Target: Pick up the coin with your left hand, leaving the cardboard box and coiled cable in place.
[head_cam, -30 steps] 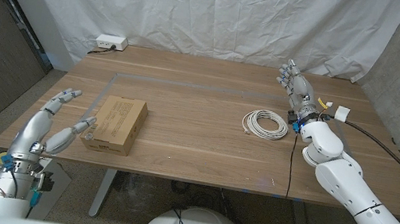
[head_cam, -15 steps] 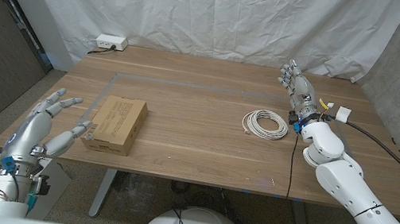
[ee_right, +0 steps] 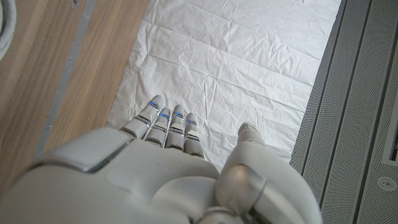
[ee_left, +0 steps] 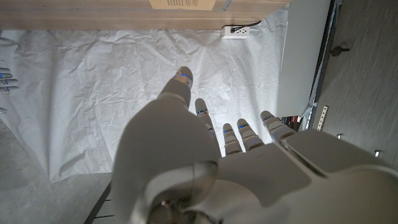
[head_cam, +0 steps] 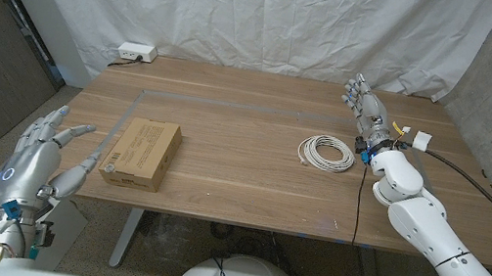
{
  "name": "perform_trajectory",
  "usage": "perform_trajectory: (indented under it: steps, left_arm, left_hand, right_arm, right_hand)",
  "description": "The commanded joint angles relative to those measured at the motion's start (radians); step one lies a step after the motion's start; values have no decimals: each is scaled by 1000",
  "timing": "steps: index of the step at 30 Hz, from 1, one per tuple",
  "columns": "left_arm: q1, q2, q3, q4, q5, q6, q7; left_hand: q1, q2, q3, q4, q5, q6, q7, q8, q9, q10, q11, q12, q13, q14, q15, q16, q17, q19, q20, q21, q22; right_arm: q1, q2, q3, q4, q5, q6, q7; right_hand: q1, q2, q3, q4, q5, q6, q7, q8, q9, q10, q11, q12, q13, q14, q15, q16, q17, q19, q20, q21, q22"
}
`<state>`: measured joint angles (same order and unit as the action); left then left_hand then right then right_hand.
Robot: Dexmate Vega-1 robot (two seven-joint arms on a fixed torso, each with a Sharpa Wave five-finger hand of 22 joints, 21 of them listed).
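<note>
A wooden tabletop (head_cam: 254,149) carried a cardboard box (head_cam: 141,152) and coiled cable (head_cam: 327,152). The left hand (head_cam: 36,160) hovered spread, empty, off its corner; the right hand (head_cam: 366,109) seemed likewise empty, fingers extended.

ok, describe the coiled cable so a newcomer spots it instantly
Start at the wooden table and go to the robot's right half. The coiled cable lies flat beside the right hand: a white looped ring, unlike the brown cardboard box opposite.

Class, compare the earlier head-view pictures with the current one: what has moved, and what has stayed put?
The left hand has drawn back toward the table's near left corner, away from the cardboard box, fingers spread, holding nothing. The box, coiled cable and right hand stayed as they were.
</note>
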<state>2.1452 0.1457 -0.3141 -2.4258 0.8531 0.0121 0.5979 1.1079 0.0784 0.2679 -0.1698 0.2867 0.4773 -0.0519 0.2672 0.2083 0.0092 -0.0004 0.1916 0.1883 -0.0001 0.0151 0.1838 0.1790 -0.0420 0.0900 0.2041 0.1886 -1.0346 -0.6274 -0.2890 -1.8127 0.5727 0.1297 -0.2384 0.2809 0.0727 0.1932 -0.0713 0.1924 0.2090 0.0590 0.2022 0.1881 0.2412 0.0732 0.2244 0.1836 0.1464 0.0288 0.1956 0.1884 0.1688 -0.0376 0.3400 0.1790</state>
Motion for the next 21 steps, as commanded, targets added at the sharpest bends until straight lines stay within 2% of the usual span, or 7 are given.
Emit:
perform_trajectory:
  steps: [1, 8, 12, 13, 19, 20, 21]
  left_arm:
    - [37, 19, 65, -38, 191, 167, 41]
    - [39, 50, 103, -37, 282, 259, 61]
    - [34, 70, 130, -21, 326, 302, 95]
    - [36, 76, 137, -28, 342, 324, 74]
    - [29, 110, 174, 4, 421, 412, 96]
    - [35, 118, 176, -6, 418, 423, 68]
    - [29, 121, 185, 4, 433, 440, 81]
  left_hand:
    - [20, 5, 13, 1, -8, 0, 0, 1, 7, -9, -4, 1, 4, -7, -2, -1, 2, 1, 11, 7, 2]
    - [31, 3, 13, 5, -22, -26, -11, -11, 11, -28, -6, -2, 4, -16, -7, -3, 2, -3, 9, 6, 2]
    - [37, 3, 14, 6, -27, -32, -13, -14, 13, -37, -17, -3, 4, -19, -9, -3, 2, -5, 7, 6, 2]
    - [49, 12, 21, 5, -31, -29, -17, -13, 14, -39, -16, -2, 4, -23, -8, -2, 3, -6, 11, 6, 2]
    - [82, 25, 34, 4, -51, -29, -29, -15, 19, -35, -47, 5, 4, -26, -36, -1, 3, -8, 8, 7, 2]
    - [84, 24, 34, 4, -53, -32, -30, -17, 19, -35, -48, 5, 4, -27, -41, -1, 2, -7, 7, 8, 2]
    - [85, 24, 33, 6, -58, -34, -33, -19, 20, -33, -55, 7, 4, -27, -44, -1, 2, -4, 0, 9, 3]
  right_arm:
    - [10, 1, -2, 9, 7, -5, 8]
    - [19, 2, -5, 22, 13, -7, 18]
    - [25, 3, -7, 32, 15, -4, 26]
    - [27, 4, -8, 35, 16, -3, 28]
    - [35, 9, -10, 52, 21, 9, 40]
    - [35, 9, -10, 52, 21, 9, 39]
    - [36, 9, -10, 53, 21, 9, 39]
  right_hand:
    - [1, 2, 2, -8, -4, 10, -1, -3, 2, 6, 1, -4, 3, 2, 3, -2, 3, 12, -24, -4, 3]
    - [-1, 2, 1, -8, -4, 10, -1, -3, 2, 7, 3, -4, 3, 2, 2, -2, 3, 13, -24, -5, 3]
    - [-2, 2, 1, -8, -4, 10, -1, -3, 2, 8, 2, -4, 3, 2, 3, -2, 3, 14, -24, -7, 3]
    - [-2, 2, 1, -8, -4, 10, -1, -3, 2, 8, 2, -4, 3, 2, 3, -2, 3, 14, -24, -7, 3]
    - [-4, 1, 0, -7, -4, 11, -1, -3, 2, 8, 1, -4, 3, 2, 2, -2, 3, 15, -24, -9, 3]
    - [-5, 0, -1, -7, -4, 10, -1, -3, 2, 8, 0, -4, 3, 2, 2, -2, 3, 15, -24, -9, 4]
    - [-5, -1, -2, -7, -4, 10, -1, -3, 2, 8, 0, -4, 3, 2, 2, -2, 3, 15, -24, -9, 4]
